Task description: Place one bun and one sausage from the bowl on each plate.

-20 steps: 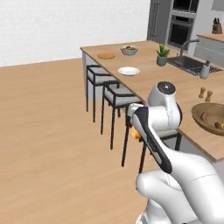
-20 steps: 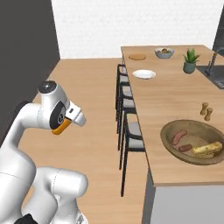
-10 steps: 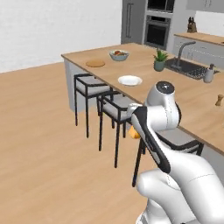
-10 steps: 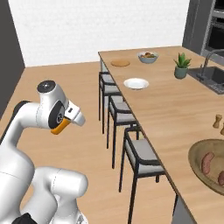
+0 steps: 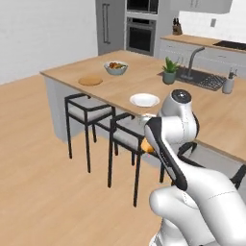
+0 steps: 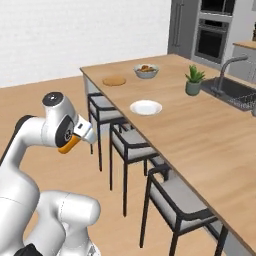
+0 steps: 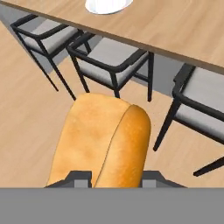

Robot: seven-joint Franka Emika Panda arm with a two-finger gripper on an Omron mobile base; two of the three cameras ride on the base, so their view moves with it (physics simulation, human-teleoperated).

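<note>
Claw pinching yellow-orange bun, held off the near edge of counter, over open floor in front of stools. White plate near counter edge, wooden plate farther left, fruit bowl beyond, plant by sink

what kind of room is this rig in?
A home kitchen, rendered: a long wooden island counter with stools, a sink with a tap set into it, and a built-in oven on the back wall.
</note>
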